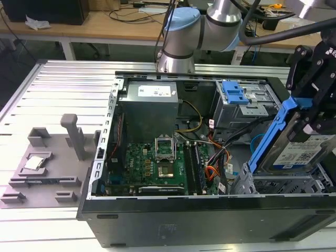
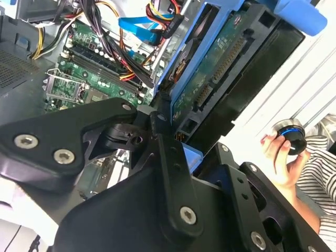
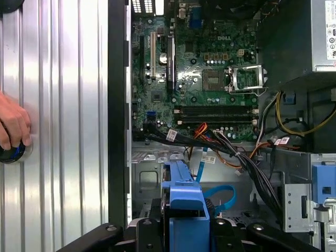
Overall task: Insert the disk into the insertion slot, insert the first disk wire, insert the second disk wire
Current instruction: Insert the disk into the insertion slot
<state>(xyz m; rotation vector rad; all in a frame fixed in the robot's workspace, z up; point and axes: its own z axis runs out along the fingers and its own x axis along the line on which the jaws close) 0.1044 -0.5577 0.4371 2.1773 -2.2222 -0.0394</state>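
One disk (image 1: 300,153) in end effector (image 1: 310,126), hand (image 2: 281,157) on knob (image 2: 291,135) in both wrist views

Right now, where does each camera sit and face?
Exterior view: off-arm, above the open case, looking down inside; arm and gripper holding the disk.
Second wrist view: wrist-mounted, facing the disk's connector edge past the gripper.
First wrist view: wrist-mounted, looking down on the motherboard over the gripper.
Both wrist views share a person's hand.

Silver arm (image 1: 226,13) with pale-blue joint caps (image 1: 181,21); black end effector (image 1: 311,123), silver screws (image 2: 64,156).
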